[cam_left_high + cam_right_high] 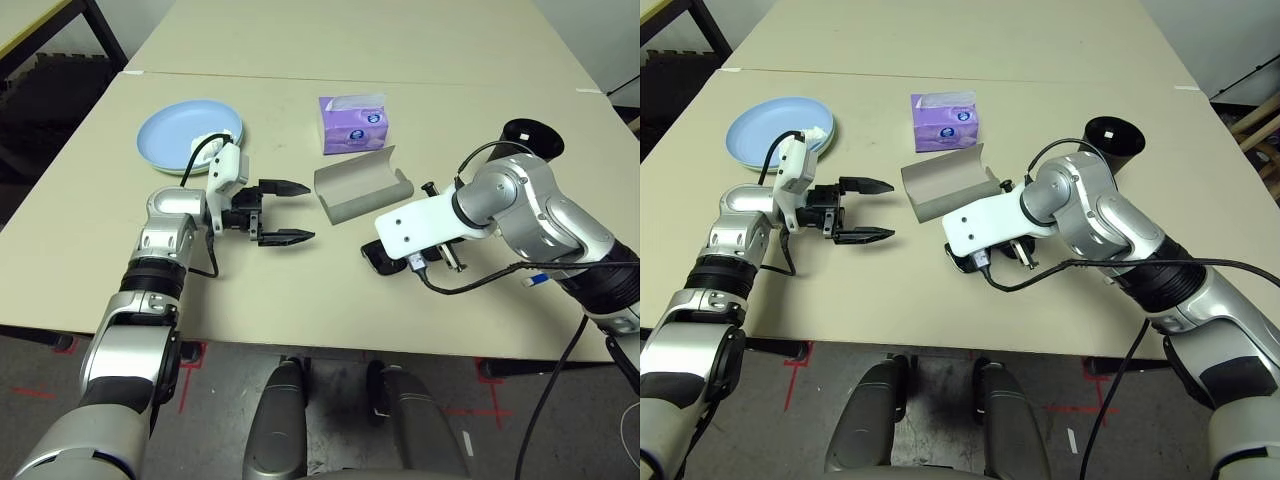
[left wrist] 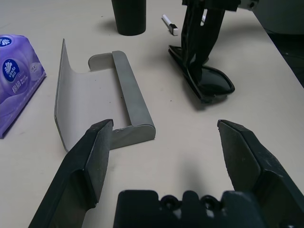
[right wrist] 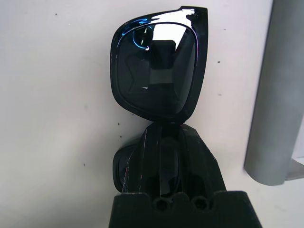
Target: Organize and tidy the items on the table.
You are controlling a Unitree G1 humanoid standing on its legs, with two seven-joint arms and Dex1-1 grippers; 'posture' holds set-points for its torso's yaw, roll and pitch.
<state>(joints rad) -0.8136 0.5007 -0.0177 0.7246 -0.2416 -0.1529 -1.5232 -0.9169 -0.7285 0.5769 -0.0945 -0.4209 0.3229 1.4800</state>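
The light blue plate (image 1: 180, 125) sits on the pale green plate (image 1: 163, 167) at the robot's left with the crumpled white tissue (image 1: 207, 149) on it, while the purple tissue box (image 1: 353, 129), printed with blue logos, stands farther right, just beyond the open grey glasses case (image 1: 362, 193). The black sunglasses (image 3: 159, 66), glossy and dark-lensed, are pinched at the middle between the right jaws, near the case. Farther right are the black cup (image 1: 1111, 140) and small white pens (image 2: 169, 24) lying on the tabletop (image 1: 300, 310).

Tissue box (image 1: 354, 125) behind glasses case (image 1: 361, 187), plates (image 1: 160, 140) left, cup (image 1: 535, 137) right.
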